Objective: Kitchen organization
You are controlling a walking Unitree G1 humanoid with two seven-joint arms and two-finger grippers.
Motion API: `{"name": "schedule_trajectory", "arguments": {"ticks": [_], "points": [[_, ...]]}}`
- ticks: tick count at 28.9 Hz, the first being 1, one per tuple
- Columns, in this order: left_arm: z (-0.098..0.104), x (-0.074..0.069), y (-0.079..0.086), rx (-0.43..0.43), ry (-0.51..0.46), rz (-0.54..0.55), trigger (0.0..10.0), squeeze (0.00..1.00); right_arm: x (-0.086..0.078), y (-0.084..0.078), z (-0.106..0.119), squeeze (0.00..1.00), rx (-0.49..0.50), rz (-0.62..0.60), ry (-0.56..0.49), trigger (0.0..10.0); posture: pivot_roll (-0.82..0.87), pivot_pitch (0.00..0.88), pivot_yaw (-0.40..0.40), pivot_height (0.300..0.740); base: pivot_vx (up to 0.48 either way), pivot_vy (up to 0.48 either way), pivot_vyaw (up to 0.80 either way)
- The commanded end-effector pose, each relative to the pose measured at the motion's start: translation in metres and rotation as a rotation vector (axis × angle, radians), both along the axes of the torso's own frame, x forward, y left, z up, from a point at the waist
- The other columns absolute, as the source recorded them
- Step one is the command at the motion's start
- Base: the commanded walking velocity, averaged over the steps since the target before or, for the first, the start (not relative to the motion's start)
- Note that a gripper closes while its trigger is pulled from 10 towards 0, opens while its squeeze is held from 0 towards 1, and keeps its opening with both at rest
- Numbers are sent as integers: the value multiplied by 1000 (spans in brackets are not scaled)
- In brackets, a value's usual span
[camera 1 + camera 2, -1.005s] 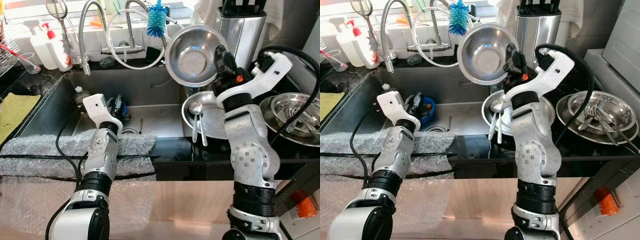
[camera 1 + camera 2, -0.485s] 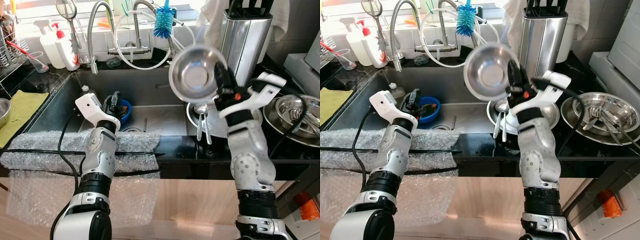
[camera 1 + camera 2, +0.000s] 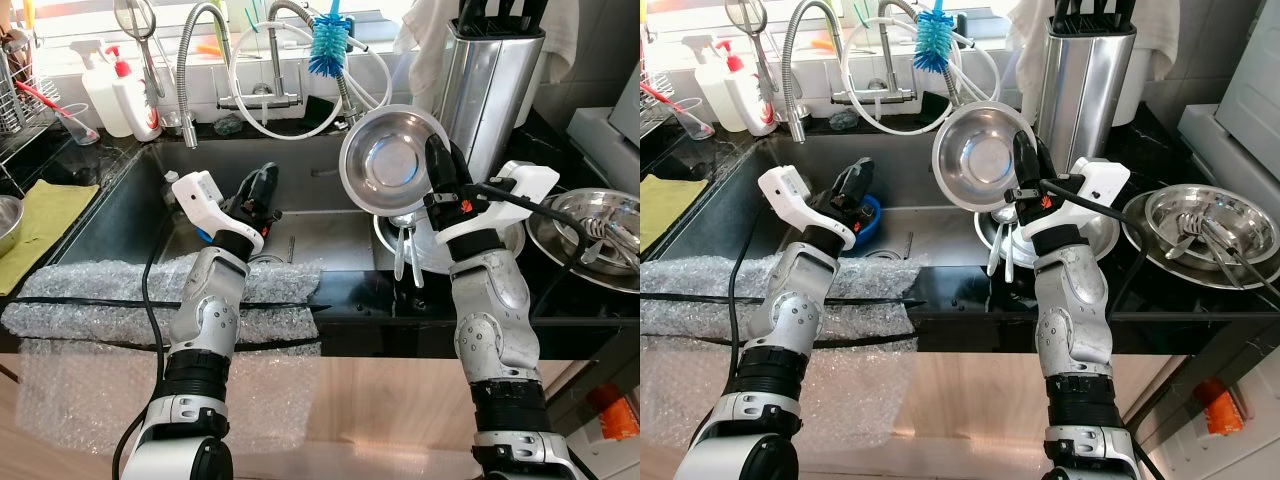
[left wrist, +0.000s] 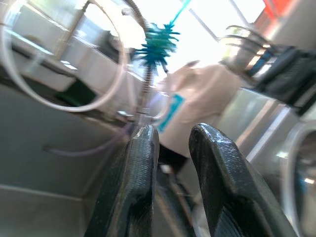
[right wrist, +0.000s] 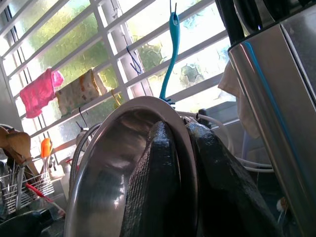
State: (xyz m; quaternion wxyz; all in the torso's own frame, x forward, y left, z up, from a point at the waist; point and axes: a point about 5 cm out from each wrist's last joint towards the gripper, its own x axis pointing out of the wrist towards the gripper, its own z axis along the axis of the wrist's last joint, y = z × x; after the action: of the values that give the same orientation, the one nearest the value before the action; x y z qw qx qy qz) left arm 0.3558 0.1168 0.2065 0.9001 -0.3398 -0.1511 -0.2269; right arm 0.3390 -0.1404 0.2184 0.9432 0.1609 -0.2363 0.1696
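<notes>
The right gripper holds a steel bowl upright by its rim, above the sink's right edge. In the right wrist view one finger lies inside the rim and one outside — a firm pinch on thin metal.

Compared with half a second ago, the bowl sits lower and closer to the plate below it, which carries a ladle and other utensils at the desk's edge beside the sink. The right arm looks to be bringing the bowl down, probably for the left gripper to take hold of. A larger steel dish with cutlery sits near the desk's right edge, and a tall knife block stands at the back.

The left gripper has also risen out of the basin and now reaches forward over the sink, above a blue bowl on the sink floor. Its fingers are a narrow gap apart and hold nothing. A blue bottle brush hangs by the tap at the sink's back edge.

Bubble wrap pads the sink's front edge.
</notes>
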Motion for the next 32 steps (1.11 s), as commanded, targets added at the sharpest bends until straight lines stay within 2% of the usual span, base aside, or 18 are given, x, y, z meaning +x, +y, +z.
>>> {"name": "schedule_trajectory", "arguments": {"ticks": [1, 3, 8, 9, 10, 16, 21, 23, 25, 32], "points": [[2, -3, 2, 2, -10, -15, 10000, 1000, 2, 6, 7, 0, -7, 18, -28, 10000, -21, 0, 99, 740, 0, 0, 0], [5, -6, -8, -19, -21, -82, 10000, 1000, 3, 8, 10, 0, 2, 20, -31, 10000, -24, 0, 99, 740, 0, 0, 0], [9, -9, -11, -20, -33, -115, 10000, 1000, 4, 13, 11, 0, 8, 25, -26, 10000, -21, 15, 97, 740, 0, 0, 0], [10, -10, -12, -24, -37, -119, 10000, 576, 3, 14, 11, 0, 11, 27, -28, 10000, -19, 17, 96, 740, 0, 0, 0], [10, -12, -13, -20, -39, -129, 10000, 0, 3, 14, 11, 0, 12, 29, -28, 10000, -17, 18, 95, 740, 0, 0, 0], [15, -17, -16, -49, -60, -184, 10000, 0, 4, 15, 12, 0, 18, 30, -28, 10000, -16, 23, 93, 740, 0, 0, 0], [18, -21, -22, -37, -80, -240, 10000, 0, 4, 16, 12, 0, 18, 31, -26, 10000, -15, 24, 93, 740, 0, 0, 0], [19, -28, -33, 0, -98, -322, 10000, 0, 4, 17, 12, 0, 17, 31, -21, 10000, -15, 23, 94, 740, 0, 0, 0], [18, -30, -37, 11, -99, -350, 10000, 0, 4, 17, 11, 0, 18, 31, -19, 10000, -15, 23, 94, 740, 0, 0, 0], [13, -29, -40, 43, -72, -340, 10000, 0, 4, 18, 11, 0, 21, 32, -19, 10000, -17, 23, 95, 740, 0, 0, 0]]}}
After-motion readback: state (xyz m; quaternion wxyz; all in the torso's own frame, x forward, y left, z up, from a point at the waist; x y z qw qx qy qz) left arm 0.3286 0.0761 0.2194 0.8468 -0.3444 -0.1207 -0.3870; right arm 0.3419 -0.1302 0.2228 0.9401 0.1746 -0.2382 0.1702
